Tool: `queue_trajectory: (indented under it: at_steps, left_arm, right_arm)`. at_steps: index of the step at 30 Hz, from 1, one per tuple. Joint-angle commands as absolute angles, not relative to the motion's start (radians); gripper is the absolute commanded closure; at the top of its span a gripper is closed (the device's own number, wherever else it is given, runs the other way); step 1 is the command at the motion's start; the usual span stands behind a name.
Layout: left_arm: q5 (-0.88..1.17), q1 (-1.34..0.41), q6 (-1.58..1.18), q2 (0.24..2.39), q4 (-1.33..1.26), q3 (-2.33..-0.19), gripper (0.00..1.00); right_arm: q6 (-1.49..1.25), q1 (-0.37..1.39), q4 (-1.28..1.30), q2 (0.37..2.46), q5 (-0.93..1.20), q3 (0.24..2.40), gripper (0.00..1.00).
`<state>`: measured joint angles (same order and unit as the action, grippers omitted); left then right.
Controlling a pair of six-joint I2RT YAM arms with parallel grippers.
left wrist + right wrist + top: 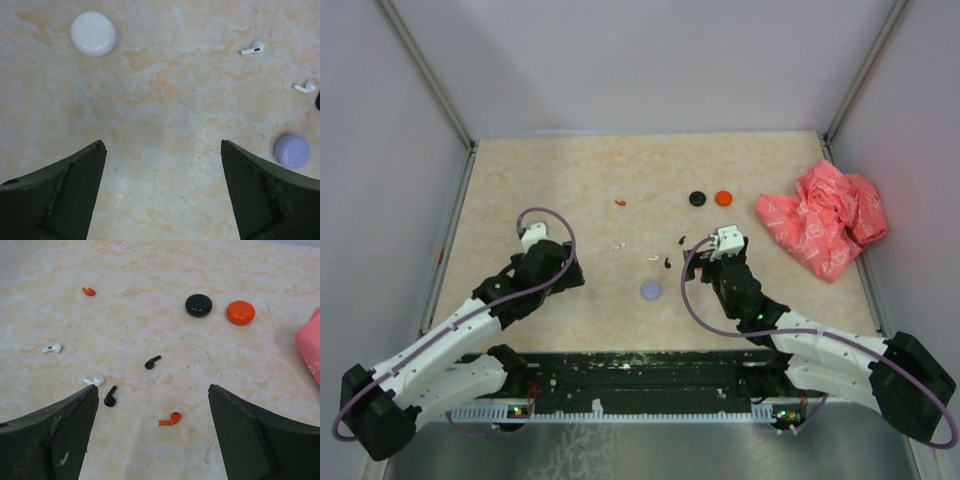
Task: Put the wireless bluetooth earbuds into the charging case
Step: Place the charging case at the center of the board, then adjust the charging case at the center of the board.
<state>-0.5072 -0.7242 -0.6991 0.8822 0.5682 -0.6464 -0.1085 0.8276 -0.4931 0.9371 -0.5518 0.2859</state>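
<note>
1: 6 earbuds are shown scattered in the right wrist view. Which is addressed, and how is it best taken?

2: By judgement, the near orange earbud, seen on the table at 6 o'clock, between the 2 fingers of the right gripper. Its partner, the far orange earbud, lies at 10 o'clock. The stem should be squared across the jaws, the descent kept vertical, and the closing made slowly, so that the bud is pinched rather than flicked away. The black earbud, just beside the finger at 8 o'clock, should be left undisturbed.

1: Where is it to be delivered?

2: The orange case at 1 o'clock, beside the black case, is presumed. Both discs appear closed, so a lid would need opening first. In the left wrist view, a white case is seen at 11 o'clock, a lilac case at 4 o'clock, a white earbud at 1 o'clock and a second white earbud at 3 o'clock.

1: How are the hands set?

2: The right gripper is spread wide; nothing is held or touched. The left gripper is spread fully and is likewise empty, above bare table.
</note>
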Motion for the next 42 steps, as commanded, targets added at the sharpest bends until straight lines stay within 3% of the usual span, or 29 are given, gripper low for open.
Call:
queue_trajectory:
  at_steps: [1,20,42]
  left_arm:
    - [-0.439,-0.599,-0.632,0.884,0.558,-0.664,0.0]
    - [-0.327,-0.22,-0.545,1.003,0.526,-0.704,0.0]
    - [-0.192,-0.093,-0.417,1.623,0.497,-1.054,0.12]
  right_arm:
    - [-0.131,0.818,-0.536,0.932,-0.583,0.297,0.09]
    - [-0.114,0.817,-0.551,0.95,-0.559,0.292,0.14]
    - [-0.117,0.818,-0.548,1.009,-0.539,0.311,0.16]
